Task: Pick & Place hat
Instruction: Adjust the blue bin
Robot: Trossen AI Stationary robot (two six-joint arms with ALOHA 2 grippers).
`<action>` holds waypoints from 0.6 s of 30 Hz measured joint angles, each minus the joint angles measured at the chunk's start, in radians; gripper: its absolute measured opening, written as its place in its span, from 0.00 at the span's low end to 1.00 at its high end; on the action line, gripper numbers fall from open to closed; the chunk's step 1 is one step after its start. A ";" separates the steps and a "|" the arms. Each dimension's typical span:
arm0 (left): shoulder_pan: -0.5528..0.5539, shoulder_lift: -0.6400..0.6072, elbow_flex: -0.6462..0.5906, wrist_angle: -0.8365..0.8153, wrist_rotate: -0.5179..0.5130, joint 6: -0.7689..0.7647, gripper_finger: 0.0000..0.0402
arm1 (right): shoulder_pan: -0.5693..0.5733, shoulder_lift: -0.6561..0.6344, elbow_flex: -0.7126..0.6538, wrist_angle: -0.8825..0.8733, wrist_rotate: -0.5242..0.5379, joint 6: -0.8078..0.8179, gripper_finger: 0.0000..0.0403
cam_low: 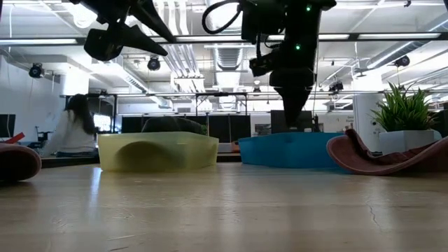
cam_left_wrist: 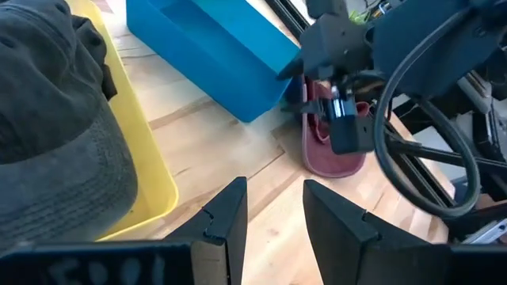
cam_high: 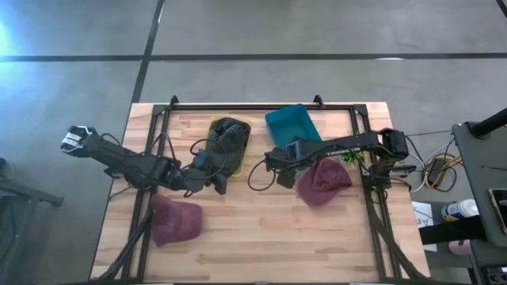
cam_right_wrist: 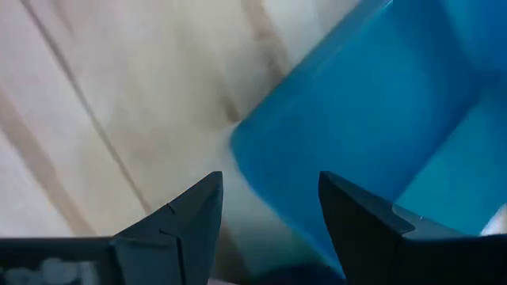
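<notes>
Wooden slatted bench [cam_high: 261, 237] mid-frame: dark olive cloth hat [cam_high: 229, 136] lies in the yellow plastic tray [cam_high: 238, 166], both tools empty and parted, left tool [cam_high: 215, 184] beside it, right tool [cam_high: 279, 161] must next reach the maroon cloth hat [cam_high: 322, 184].

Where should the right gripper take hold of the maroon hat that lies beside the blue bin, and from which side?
Probably from above, on the raised edge of the maroon hat. It lies open on the table beside the blue bin, and in the low view its rim stands up, thin enough to pinch. The right gripper is open nearby.
</notes>
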 joint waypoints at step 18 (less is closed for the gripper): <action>-0.008 0.000 0.000 0.055 0.025 -0.061 0.29 | -0.013 0.035 -0.068 0.331 -0.292 -0.052 0.51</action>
